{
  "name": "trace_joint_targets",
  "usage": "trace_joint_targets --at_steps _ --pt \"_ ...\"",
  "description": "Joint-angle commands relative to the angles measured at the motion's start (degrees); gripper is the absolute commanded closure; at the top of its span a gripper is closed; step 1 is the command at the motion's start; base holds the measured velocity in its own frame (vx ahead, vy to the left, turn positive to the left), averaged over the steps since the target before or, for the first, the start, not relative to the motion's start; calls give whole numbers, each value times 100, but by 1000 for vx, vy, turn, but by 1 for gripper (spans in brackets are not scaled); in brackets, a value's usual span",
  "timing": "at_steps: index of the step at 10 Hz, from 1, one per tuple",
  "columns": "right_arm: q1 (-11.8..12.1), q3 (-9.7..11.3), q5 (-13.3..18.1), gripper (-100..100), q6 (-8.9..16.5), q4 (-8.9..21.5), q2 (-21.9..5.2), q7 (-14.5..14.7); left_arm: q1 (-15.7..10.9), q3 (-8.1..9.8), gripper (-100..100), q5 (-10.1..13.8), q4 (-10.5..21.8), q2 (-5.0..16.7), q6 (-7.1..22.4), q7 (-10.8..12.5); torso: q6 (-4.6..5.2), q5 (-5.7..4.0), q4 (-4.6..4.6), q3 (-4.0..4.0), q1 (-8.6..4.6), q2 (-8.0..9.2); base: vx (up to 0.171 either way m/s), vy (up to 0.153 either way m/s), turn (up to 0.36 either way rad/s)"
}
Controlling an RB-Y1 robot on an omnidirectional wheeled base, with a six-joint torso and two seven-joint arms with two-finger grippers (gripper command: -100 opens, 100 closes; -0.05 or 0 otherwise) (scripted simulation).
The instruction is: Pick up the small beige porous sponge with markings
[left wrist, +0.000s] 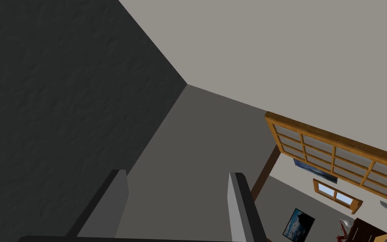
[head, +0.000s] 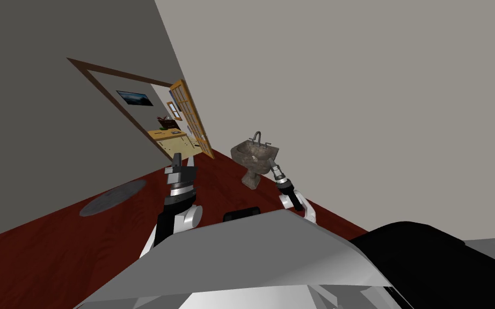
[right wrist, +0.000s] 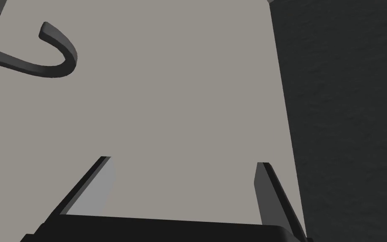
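Observation:
A mottled brown pedestal sink point(head: 252, 156) with a grey faucet point(head: 257, 138) stands against the light wall, ahead and to the right. My right gripper point(head: 269, 161) is raised just in front of the sink's right rim. In the right wrist view the right gripper point(right wrist: 184, 164) is open, nothing between its fingers point(right wrist: 104, 176), and it faces the pale wall with a dark curved bar point(right wrist: 58, 59) off to one side. My left gripper point(head: 177, 159) is held up over the floor, left of the sink. The left wrist view shows that gripper point(left wrist: 178, 178) open and empty too.
The floor point(head: 69, 241) is dark red wood, with a round grey rug point(head: 113, 197) to the left. An open wooden door with glass panes point(head: 190, 115) leads to another room with a wooden counter point(head: 172, 140). A black shape point(head: 439, 263) lies at lower right.

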Motion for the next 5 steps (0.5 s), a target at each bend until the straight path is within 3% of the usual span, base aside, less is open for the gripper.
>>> trace_joint_targets --at_steps 1,5 --pt "-76 -60 286 -100 -84 286 -270 66 0 0 0 0 0 0 0 0 0 0 0 0 0 0 -37 95 -10" --pt "-250 -190 821 -100 -184 927 -771 170 0 0 0 0 0 0 0 0 -1 3 2 5 15 9 -42 125 -11"
